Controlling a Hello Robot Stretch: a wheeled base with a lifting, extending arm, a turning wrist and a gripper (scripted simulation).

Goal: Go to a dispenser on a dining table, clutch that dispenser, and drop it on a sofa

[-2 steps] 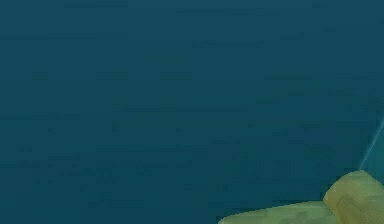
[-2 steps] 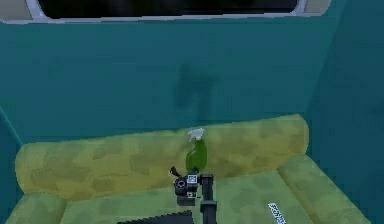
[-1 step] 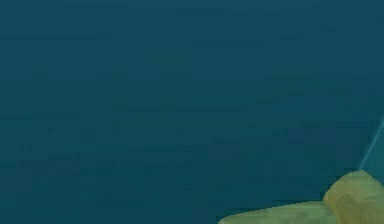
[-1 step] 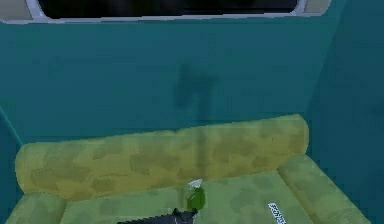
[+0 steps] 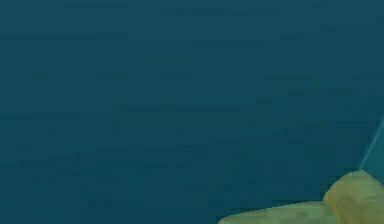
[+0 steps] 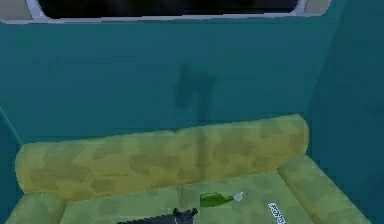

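Observation:
A green bottle-shaped dispenser [image 6: 220, 199] with a pale tip lies tilted over the seat of a yellow-olive sofa [image 6: 150, 160] in the arm side view. Just left of it, at the bottom edge, is the dark body of my gripper [image 6: 183, 214]. I cannot tell whether the gripper holds the dispenser or whether it rests on the cushion. The sofa stands against a teal wall [image 6: 120, 70], with its backrest running across the view and an armrest at each end. One corner of the sofa [image 5: 355, 200] shows at the forward view's bottom right.
A small white object [image 6: 277, 212] lies on the seat right of the dispenser. A pale frame with a dark pane [image 6: 170, 8] hangs on the wall above the sofa. Ahead stands a teal wall [image 5: 180, 100], close by.

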